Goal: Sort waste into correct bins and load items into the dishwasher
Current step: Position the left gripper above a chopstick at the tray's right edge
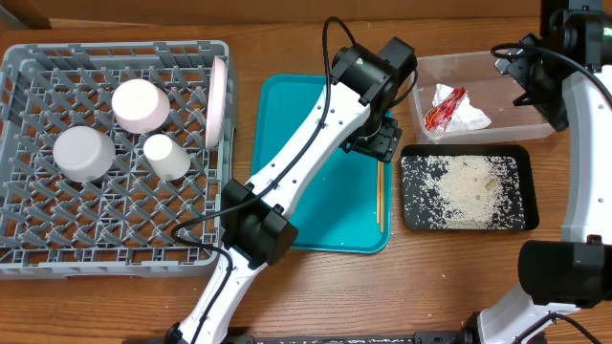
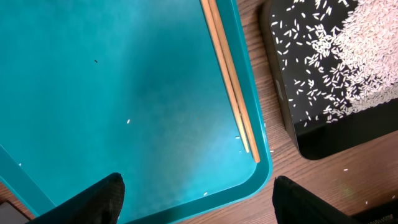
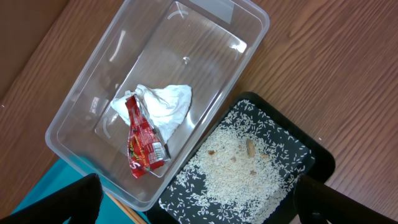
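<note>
the left fingers (image 2: 99,202) hang spread wide over the teal tray (image 1: 287,115), near its 3 o'clock rim, with nothing between them. the chopsticks (image 2: 231,81) lie side by side inside the tray along that rim, and a few stray grains dot the tray floor. the right fingers (image 3: 74,202) are spread wide too, empty, high above the clear tub (image 3: 249,37) and the black tray (image 3: 320,158).

on the tabletop (image 1: 382,296) the grey dish rack (image 1: 19,248) fills the 9 o'clock side. in it a pinkish bowl (image 1: 141,104) sits upside down toward 12 o'clock. a white bowl (image 1: 83,154) sits upside down at its 8 o'clock, and a small cup (image 1: 165,157) is just beside both. a pale plate (image 1: 219,100) stands on edge at the rack's 3 o'clock wall.

the clear tub is at 2 o'clock on the tabletop. the red wrapper (image 3: 144,140) and the white tissue (image 3: 163,104) lie in it, touching, with the wrapper partly over the tissue. the black tray sits just at the tub's 6 o'clock. the rice (image 3: 239,165) is heaped and scattered across its floor, with a few brownish bits in the heap.
</note>
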Available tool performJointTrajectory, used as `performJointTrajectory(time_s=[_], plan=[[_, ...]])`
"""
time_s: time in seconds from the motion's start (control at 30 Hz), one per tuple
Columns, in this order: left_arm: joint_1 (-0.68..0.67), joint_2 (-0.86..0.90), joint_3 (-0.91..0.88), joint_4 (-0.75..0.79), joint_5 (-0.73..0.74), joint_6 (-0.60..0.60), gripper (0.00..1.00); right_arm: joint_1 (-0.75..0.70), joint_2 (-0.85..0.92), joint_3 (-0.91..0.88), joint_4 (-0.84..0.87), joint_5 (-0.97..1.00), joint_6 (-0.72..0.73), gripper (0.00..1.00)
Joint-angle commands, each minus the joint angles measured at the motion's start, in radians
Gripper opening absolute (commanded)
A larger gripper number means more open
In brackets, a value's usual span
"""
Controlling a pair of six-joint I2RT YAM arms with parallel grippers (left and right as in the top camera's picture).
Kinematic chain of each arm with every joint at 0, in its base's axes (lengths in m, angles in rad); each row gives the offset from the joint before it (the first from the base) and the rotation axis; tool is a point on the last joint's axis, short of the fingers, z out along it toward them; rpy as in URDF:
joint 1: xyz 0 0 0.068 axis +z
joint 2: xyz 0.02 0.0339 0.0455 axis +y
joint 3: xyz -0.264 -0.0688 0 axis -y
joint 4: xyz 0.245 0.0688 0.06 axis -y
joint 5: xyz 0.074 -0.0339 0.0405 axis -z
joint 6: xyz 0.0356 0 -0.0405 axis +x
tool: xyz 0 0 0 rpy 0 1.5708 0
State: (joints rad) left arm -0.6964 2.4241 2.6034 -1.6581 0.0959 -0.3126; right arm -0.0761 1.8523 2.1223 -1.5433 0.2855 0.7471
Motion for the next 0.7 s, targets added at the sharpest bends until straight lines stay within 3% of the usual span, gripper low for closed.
performJointTrajectory(time_s=[0.0,0.67], plan=[[-0.004,0.007,0.002,-0.002,-0.010,-0.009,0.78,0.003,-0.006,0.002,0.005,0.012,-0.004,1.00],[-0.010,0.007,0.002,0.026,0.028,-0.010,0.78,0.003,-0.006,0.002,0.005,0.012,-0.004,1.00]])
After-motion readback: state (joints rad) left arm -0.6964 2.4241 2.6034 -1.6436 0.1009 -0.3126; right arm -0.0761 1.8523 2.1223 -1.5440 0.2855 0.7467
